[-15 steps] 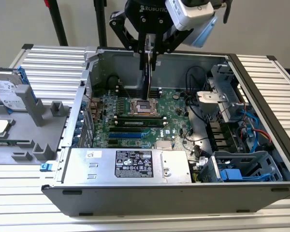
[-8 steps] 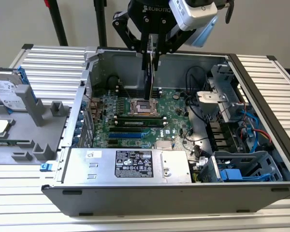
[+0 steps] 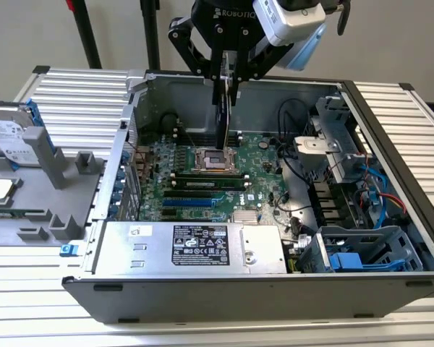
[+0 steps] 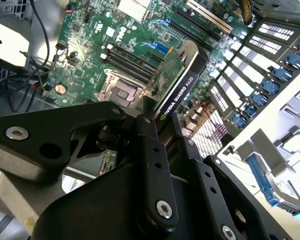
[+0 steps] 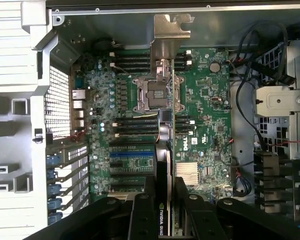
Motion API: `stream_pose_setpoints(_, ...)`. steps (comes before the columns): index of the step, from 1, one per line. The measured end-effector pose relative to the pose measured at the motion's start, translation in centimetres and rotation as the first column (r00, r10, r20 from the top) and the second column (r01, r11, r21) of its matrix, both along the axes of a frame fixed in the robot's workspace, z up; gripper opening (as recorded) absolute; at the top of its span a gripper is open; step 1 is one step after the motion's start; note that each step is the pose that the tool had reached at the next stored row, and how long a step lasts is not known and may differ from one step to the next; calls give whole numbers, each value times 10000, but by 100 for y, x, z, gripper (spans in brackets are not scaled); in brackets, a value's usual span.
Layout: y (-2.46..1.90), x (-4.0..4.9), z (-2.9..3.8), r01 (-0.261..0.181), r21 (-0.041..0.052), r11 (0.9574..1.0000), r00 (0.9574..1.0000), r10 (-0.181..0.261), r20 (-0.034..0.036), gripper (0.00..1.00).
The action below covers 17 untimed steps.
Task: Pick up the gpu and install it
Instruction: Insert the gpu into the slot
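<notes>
We see the hand clamped on the gpu, one black finger on each face of the card. The card hangs on edge above the green motherboard, over the CPU socket, not seated, inside the open computer case. At the exterior view's left, a hard drive with blue rails sits on a grey fixture on the table.

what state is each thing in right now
gpu: gripped, held on edge above the motherboard, not in a slot
gripper: shut on the gpu
computer case: open, side panel off
motherboard: mounted inside the case
cpu socket: uncovered, no cooler on it
hard drive: outside the case, resting on the grey fixture at the exterior view's left
</notes>
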State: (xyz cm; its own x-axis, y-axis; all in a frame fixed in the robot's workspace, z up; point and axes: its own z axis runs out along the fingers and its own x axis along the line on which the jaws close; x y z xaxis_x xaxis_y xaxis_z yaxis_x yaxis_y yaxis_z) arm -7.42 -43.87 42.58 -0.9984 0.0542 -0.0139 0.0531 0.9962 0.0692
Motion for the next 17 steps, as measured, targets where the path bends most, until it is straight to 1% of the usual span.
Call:
stream_pose_setpoints(6, 0, 0, 0, -84, 0, 10000, 10000, 84, 0, 0)
stream_pose_setpoints(17, 0, 0, 0, -466, 0, 9989, 9989, 466, 0, 0)
